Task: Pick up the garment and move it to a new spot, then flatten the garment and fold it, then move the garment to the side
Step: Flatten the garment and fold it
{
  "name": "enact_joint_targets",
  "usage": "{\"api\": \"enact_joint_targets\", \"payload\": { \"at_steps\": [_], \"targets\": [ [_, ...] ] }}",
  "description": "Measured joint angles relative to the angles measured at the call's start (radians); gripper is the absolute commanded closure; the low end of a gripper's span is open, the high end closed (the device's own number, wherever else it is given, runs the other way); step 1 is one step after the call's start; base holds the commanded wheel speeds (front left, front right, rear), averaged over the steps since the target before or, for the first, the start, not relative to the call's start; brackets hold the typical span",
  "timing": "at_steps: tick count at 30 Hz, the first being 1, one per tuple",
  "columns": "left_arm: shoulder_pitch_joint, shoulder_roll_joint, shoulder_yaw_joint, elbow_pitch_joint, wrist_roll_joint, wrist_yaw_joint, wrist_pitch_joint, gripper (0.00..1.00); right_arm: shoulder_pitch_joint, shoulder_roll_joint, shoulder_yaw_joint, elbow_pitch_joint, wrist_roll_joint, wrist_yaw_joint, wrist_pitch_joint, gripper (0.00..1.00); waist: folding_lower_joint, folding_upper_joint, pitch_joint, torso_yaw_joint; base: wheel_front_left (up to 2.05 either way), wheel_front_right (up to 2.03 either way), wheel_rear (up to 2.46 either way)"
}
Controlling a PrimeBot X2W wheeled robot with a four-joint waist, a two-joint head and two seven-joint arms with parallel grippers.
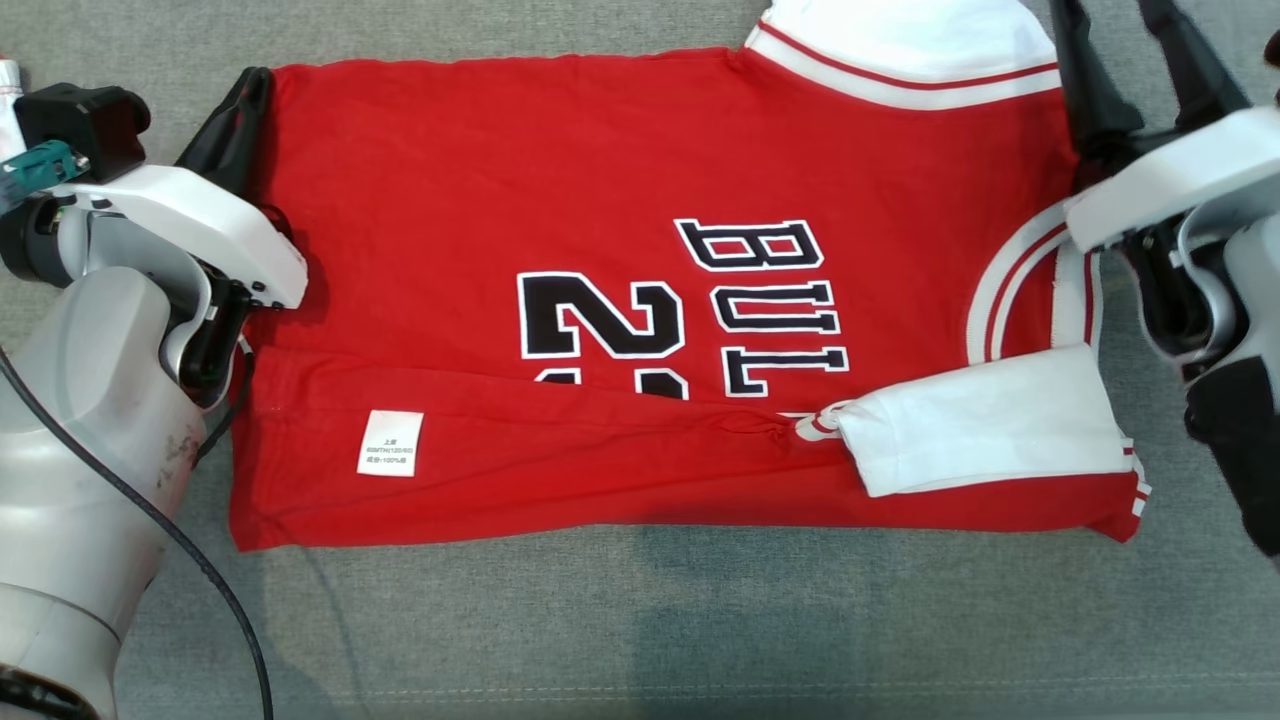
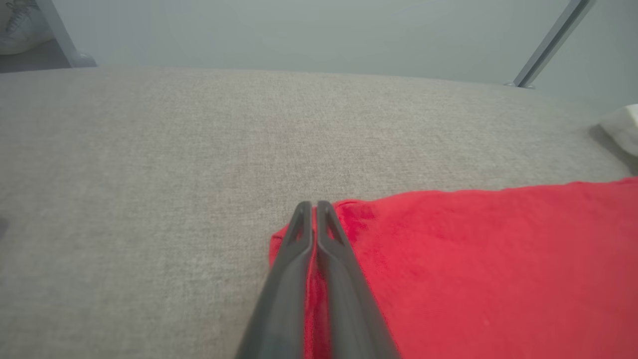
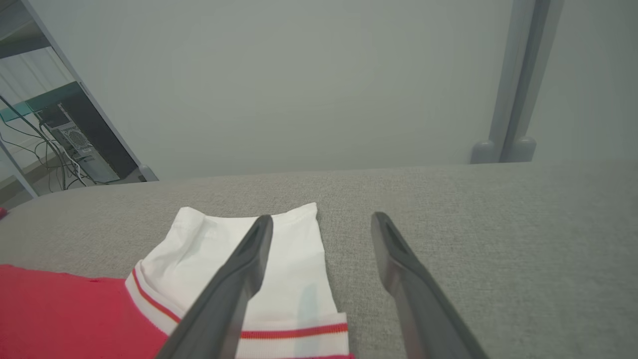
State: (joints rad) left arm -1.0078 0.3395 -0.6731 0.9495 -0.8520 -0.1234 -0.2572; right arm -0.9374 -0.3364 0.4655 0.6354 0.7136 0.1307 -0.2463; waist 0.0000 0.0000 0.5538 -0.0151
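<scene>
Looking down from the head camera, you see the red basketball jersey (image 1: 450,200) spread flat across the grey cloth-covered desk (image 1: 640,620), its collar end towards the robot's right. It carries black letters outlined in white, "BUL" (image 1: 765,305), with a large "2" (image 1: 600,315) beside them. The near long edge is folded up over the body, covering part of the print. A small white care label (image 1: 390,443) shows on that folded strip. One white sleeve (image 1: 985,425) with red stripes at its seam lies folded across the near right part of the jersey. The other white sleeve (image 1: 900,40) sticks out at the far edge.

Your left hand (image 1: 258,78) is at the far left corner of the jersey, clenched on the cloth. In the left wrist view its two dark fingers (image 2: 299,249) press together with a thin line of red jersey (image 2: 498,274) caught between them, right at the corner.

Your right hand (image 1: 1110,15) is released, its fingers spread wide at the far right of the jersey. In the right wrist view one finger (image 3: 234,284) crosses over the far white sleeve (image 3: 209,244), and the other lies over bare grey desk (image 3: 498,224). You cannot tell from these views whether the fingertips touch the cloth. The right hand (image 3: 323,218) grasps nothing.
</scene>
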Motion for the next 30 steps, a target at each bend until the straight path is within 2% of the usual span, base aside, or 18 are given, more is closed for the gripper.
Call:
{"api": "enact_joint_targets", "payload": {
  "at_steps": [7, 20, 21, 24, 25, 26, 28, 29, 30],
  "targets": [
    [0.002, -0.002, -0.017, -0.073, 0.024, 0.0, 0.0, 1.0, -0.087, -0.018, 0.014, 0.053, -0.001, 0.0, 0.051, 0.0, 0.0, 0.0, 0.007, 0.031, 0.0, 0.0, 0.0],
    [0.061, -0.035, 0.046, -0.299, 0.185, 0.0, 0.0, 1.0, -0.24, -0.023, 0.035, 0.226, -0.001, 0.0, 0.146, 0.0, 0.0, 0.0, 0.055, 0.128, 0.0, 0.0, 0.0],
    [0.063, -0.039, 0.045, -0.305, 0.187, 0.0, 0.0, 1.0, -0.25, -0.023, 0.035, 0.24, 0.0, 0.0, 0.157, 0.07, 0.0, 0.0, 0.059, 0.135, 0.0, 0.0, 0.0],
    [0.063, -0.039, 0.045, -0.318, 0.19, 0.0, 0.0, 1.0, -0.278, -0.017, 0.04, 0.288, 0.001, 0.0, 0.193, 0.19, 0.0, 0.0, 0.069, 0.151, 0.0, 0.0, 0.0],
    [0.063, -0.039, 0.045, -0.321, 0.19, 0.0, 0.0, 1.0, -0.285, -0.017, 0.049, 0.297, 0.0, 0.0, 0.205, 0.26, 0.0, 0.0, 0.072, 0.155, 0.0, 0.0, 0.0],
    [0.063, -0.04, 0.044, -0.323, 0.19, 0.0, 0.0, 1.0, -0.293, -0.015, 0.054, 0.309, 0.001, 0.0, 0.216, 0.42, 0.0, 0.0, 0.075, 0.159, 0.0, 0.0, 0.0],
    [0.063, -0.04, 0.04, -0.324, 0.191, 0.0, 0.0, 1.0, -0.309, -0.014, 0.061, 0.322, 0.003, 0.0, 0.223, 0.64, 0.0, 0.0, 0.08, 0.164, 0.0, 0.0, 0.0],
    [0.063, -0.041, 0.039, -0.325, 0.191, 0.0, 0.0, 1.0, -0.315, -0.013, 0.065, 0.324, 0.004, 0.0, 0.229, 0.88, 0.0, 0.0, 0.081, 0.166, 0.0, 0.0, 0.0],
    [0.063, -0.041, 0.039, -0.325, 0.191, 0.0, 0.0, 1.0, -0.32, -0.012, 0.068, 0.327, 0.009, 0.0, 0.229, 0.88, 0.0, 0.0, 0.082, 0.167, 0.0, 0.0, 0.0]
  ]
}}
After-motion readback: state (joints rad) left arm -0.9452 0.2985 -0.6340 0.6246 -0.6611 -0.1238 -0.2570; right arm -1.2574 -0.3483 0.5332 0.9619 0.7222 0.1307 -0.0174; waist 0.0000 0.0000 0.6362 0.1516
